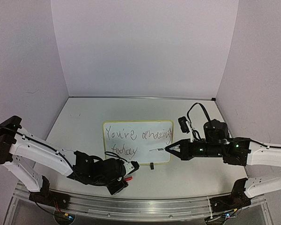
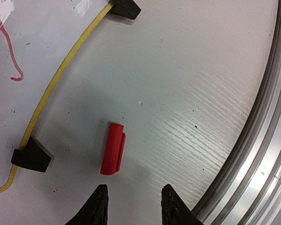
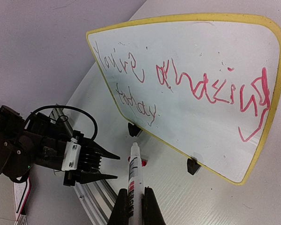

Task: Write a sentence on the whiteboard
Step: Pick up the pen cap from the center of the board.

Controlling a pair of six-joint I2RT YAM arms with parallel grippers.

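Observation:
The whiteboard (image 1: 145, 156) stands at the table's middle, yellow-framed, with black clip feet (image 1: 151, 165) on its lower edge. The sentence (image 1: 138, 135) "You're amazing today" is on it in two red lines, also clear in the right wrist view (image 3: 196, 84). My right gripper (image 1: 171, 148) is shut on a white marker (image 3: 134, 173), uncapped, whose tip hangs in front of the board's lower edge. My left gripper (image 2: 134, 190) is open and empty just behind a red marker cap (image 2: 113, 148) lying on the table in front of the board's frame (image 2: 51, 89).
An aluminium rail (image 2: 253, 154) runs along the table's front edge, close to the right of the left gripper. Purple walls (image 1: 145, 47) enclose the table at the back and sides. The two grippers face each other near the board's lower edge.

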